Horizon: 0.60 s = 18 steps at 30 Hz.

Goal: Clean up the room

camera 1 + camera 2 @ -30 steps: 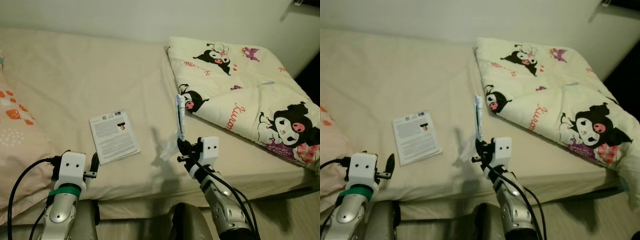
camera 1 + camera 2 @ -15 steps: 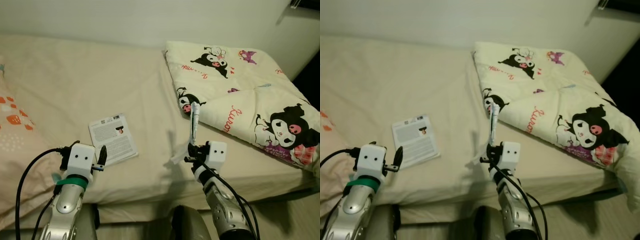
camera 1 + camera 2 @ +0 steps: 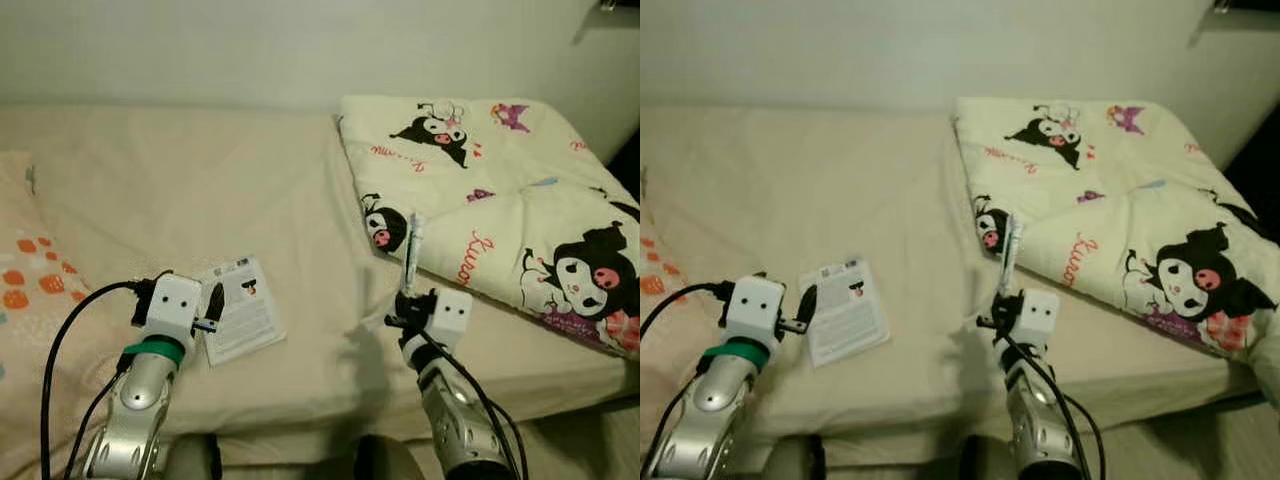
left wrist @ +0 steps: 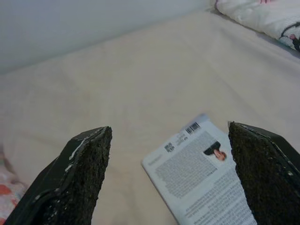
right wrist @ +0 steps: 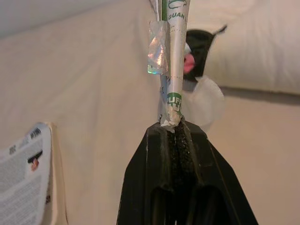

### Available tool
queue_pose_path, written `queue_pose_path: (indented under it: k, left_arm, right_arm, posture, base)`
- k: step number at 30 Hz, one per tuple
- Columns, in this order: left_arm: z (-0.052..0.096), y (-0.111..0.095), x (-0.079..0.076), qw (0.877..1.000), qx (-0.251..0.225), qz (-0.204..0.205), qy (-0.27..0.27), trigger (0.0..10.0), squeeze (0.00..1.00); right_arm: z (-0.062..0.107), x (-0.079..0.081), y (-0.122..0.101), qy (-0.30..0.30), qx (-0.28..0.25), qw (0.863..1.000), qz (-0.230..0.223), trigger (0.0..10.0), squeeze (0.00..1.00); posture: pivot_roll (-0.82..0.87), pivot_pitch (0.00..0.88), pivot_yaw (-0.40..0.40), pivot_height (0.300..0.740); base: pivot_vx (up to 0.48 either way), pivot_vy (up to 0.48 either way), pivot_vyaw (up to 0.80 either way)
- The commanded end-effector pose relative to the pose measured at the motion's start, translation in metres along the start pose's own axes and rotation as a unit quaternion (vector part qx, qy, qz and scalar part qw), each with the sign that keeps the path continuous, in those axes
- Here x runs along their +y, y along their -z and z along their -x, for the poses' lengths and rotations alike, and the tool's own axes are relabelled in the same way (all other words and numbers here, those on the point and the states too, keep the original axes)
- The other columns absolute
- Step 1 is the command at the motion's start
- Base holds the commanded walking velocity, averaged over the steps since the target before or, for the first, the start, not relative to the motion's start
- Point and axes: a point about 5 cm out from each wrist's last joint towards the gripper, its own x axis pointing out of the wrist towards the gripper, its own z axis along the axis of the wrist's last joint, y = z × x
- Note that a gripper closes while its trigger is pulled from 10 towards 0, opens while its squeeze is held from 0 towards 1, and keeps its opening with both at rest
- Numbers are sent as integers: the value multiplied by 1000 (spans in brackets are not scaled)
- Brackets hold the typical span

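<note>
Bed (image 3: 250, 180) seen from the head camera: right gripper (image 3: 408, 300) pinches a thin wrapper (image 3: 411, 255) upright; a book (image 3: 238, 322) lies by the left gripper (image 3: 212, 303). Left wrist view: fingers (image 4: 82, 176) spread above the book, best lowered straddling one edge. Right wrist view: jaws pressed tight on the wrapper's end.

Head views look down over the bed (image 3: 250, 180); wrist views sit close, sharing the book (image 4: 201, 164).

Green letters reading "GUA" and "UFF" run along the white wrapper (image 5: 174, 56); the book (image 4: 204, 173) carries a barcode and unreadably small print; red script on the quilt (image 3: 520, 210) reads "Kuromi".
</note>
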Motion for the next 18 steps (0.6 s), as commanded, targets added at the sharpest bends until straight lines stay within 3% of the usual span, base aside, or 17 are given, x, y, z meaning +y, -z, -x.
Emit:
queue_pose_path:
  k: [1,7,12,16,18]
  left_arm:
    - [3,4,1,1000,11,-7,2,10000,0]
    - [-9,-26,12,999,-16,-33,0,10000,0]
    - [-16,-38,20,999,-27,-45,5,10000,0]
    - [-17,-30,22,1000,-18,-14,-5,10000,0]
    - [-9,0,17,1000,20,-1,-7,10000,0]
  right_arm:
    - [2,-5,4,11,6,1000,-2,10000,0]
    - [-2,-12,-3,15,-4,1000,15,10000,0]
    - [2,-19,-9,33,-21,999,11,10000,0]
    - [5,-21,-11,48,-26,998,-9,10000,0]
    - [7,-20,-5,48,-20,999,-10,10000,0]
  posture:
    - [204,0,-26,652]
    - [284,0,7,678]
    - [265,0,3,697]
    - [231,0,2,707]
    - [180,0,21,717]
  base:
    - [0,0,0]
    - [0,0,0]
    - [0,0,0]
    - [0,0,0]
    - [0,0,0]
